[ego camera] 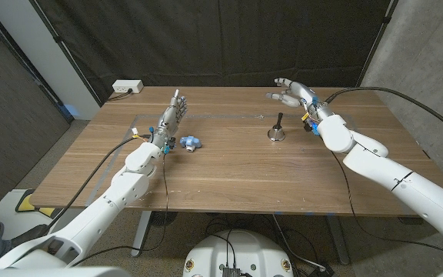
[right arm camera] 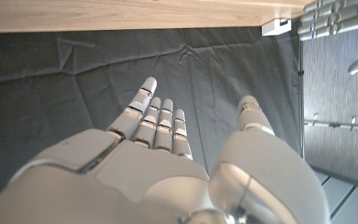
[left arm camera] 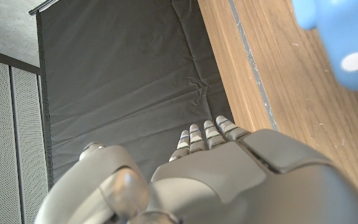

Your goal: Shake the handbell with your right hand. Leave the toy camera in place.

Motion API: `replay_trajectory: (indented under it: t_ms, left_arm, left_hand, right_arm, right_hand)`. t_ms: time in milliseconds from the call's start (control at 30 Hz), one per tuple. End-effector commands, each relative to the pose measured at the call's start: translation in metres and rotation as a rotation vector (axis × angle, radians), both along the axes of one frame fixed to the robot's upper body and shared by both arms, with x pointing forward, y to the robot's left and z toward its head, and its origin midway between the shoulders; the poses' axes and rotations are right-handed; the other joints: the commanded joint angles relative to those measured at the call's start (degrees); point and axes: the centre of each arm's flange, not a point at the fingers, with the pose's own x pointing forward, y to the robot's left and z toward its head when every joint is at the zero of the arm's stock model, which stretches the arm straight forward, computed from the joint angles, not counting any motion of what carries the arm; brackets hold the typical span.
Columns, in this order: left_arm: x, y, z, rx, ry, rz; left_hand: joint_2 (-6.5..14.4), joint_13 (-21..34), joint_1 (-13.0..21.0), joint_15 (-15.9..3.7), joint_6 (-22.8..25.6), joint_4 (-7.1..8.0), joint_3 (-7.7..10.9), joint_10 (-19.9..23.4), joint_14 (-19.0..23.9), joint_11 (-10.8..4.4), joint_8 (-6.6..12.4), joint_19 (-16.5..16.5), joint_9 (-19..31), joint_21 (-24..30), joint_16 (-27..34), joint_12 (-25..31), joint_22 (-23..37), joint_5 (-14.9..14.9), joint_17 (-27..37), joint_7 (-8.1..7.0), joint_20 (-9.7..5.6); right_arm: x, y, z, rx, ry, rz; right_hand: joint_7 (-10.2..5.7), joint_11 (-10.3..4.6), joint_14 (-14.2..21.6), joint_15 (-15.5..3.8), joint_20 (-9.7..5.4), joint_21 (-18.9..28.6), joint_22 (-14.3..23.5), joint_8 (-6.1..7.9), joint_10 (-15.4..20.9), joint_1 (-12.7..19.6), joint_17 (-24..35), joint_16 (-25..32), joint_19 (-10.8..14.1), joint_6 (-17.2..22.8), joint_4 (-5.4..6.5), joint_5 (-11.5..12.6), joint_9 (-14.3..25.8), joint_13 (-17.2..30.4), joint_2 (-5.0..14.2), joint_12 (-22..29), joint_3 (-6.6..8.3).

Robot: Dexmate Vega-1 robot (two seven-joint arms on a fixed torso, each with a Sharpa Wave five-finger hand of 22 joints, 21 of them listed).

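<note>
On the wooden bench (ego camera: 229, 181), the right hand (ego camera: 289, 94) hangs empty, fingers spread, beyond the upright handbell (ego camera: 276, 131), seemingly readying a grasp. Left hand (ego camera: 171, 117), empty with fingers straight, waits beside the blue toy camera (ego camera: 190, 142), leaving it undisturbed.

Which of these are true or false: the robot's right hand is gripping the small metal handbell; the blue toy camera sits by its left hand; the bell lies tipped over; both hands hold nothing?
1. The right hand grips the small black-handled metal handbell. False: it is open and apart from the bell, nearer the table's far edge.
2. The blue toy camera sits beside the left hand. True.
3. The handbell lies tipped over. False: it stands upright on the wooden table.
4. Both hands hold nothing. True.
</note>
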Motion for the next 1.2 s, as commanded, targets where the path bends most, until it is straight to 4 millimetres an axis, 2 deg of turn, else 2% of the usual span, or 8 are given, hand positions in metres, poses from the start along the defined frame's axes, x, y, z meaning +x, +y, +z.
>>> replay_trajectory:
  t_ms: [33, 300, 567, 867, 1200]
  left_arm:
    - [-0.002, -0.002, 0.001, 0.006, -0.005, -0.003]
    - [-0.004, -0.004, 0.002, 0.005, -0.014, -0.012]
    - [-0.006, -0.003, -0.002, -0.002, -0.016, -0.017]
    - [-0.008, -0.003, -0.007, -0.013, -0.014, -0.017]
    - [-0.009, -0.006, -0.006, -0.011, -0.022, -0.021]
  left_hand:
    - [-0.16, 0.27, 0.07, -0.26, 0.34, 0.00, -0.34, 0.44, 0.30, 0.11, 0.30, -0.43, 0.15, 0.23, 0.37, -0.02, 0.22, 0.38, 0.17, 0.11, -0.65]
    - [-0.08, 0.27, 0.12, -0.23, 0.41, 0.01, -0.43, 0.50, 0.33, 0.20, 0.28, -0.55, 0.16, 0.19, 0.35, -0.04, 0.22, 0.37, 0.17, 0.10, -0.52]
    - [0.00, 0.27, 0.16, -0.27, 0.51, 0.03, -0.53, 0.40, 0.30, 0.17, 0.26, -0.63, 0.16, 0.17, 0.31, -0.13, 0.23, 0.36, 0.18, -0.02, -0.35]
    - [0.10, 0.28, 0.21, -0.23, 0.56, 0.05, -0.65, 0.40, 0.31, 0.12, 0.21, -0.80, 0.16, 0.13, 0.29, -0.17, 0.23, 0.34, 0.18, -0.04, -0.20]
    - [0.17, 0.28, 0.25, -0.28, 0.56, 0.07, -0.77, 0.41, 0.27, 0.09, 0.16, -0.98, 0.17, 0.09, 0.25, -0.21, 0.24, 0.32, 0.19, -0.09, -0.12]
  right_arm:
    - [-0.016, 0.014, 0.015, -0.220, -0.030, -0.125]
    - [-0.020, 0.026, 0.020, -0.334, -0.051, -0.187]
    - [-0.014, 0.033, 0.023, -0.453, -0.018, -0.240]
    - [-0.012, 0.040, 0.020, -0.580, 0.015, -0.305]
    - [-0.008, 0.047, 0.018, -0.717, 0.036, -0.378]
  right_hand:
    - [0.19, -0.26, 0.66, 0.07, -1.22, -0.58, -0.10, 0.34, 0.57, 2.32, 0.08, -0.10, 0.79, 0.48, -0.12, -0.12, 0.34, 0.29, -0.27, 0.16, 0.92]
    - [0.37, -0.22, 0.78, 0.15, -1.37, -1.09, -0.14, 0.30, 0.99, 4.99, 0.05, -0.42, 1.37, 0.63, -0.19, -0.04, 0.37, 0.28, -1.29, 0.11, 1.25]
    - [0.44, -0.40, 1.50, 0.23, -1.35, -1.44, -0.12, 0.36, 1.56, 6.65, 0.03, -0.39, 1.90, 1.09, 0.02, -0.03, 0.42, 0.28, -2.01, 0.16, 1.34]
    - [0.82, -0.10, 1.75, 0.44, -1.25, -1.74, -0.09, 0.30, 1.77, 7.97, 0.04, -0.48, 2.23, 1.17, 0.17, -0.02, 0.47, 0.29, -2.20, 0.10, 1.53]
    - [0.39, -0.14, 1.89, 0.35, -1.14, -2.03, -0.06, 0.44, 2.15, 9.12, 0.05, -0.56, 2.48, 1.75, 0.31, -0.03, 0.52, 0.29, -2.31, 0.13, 1.67]
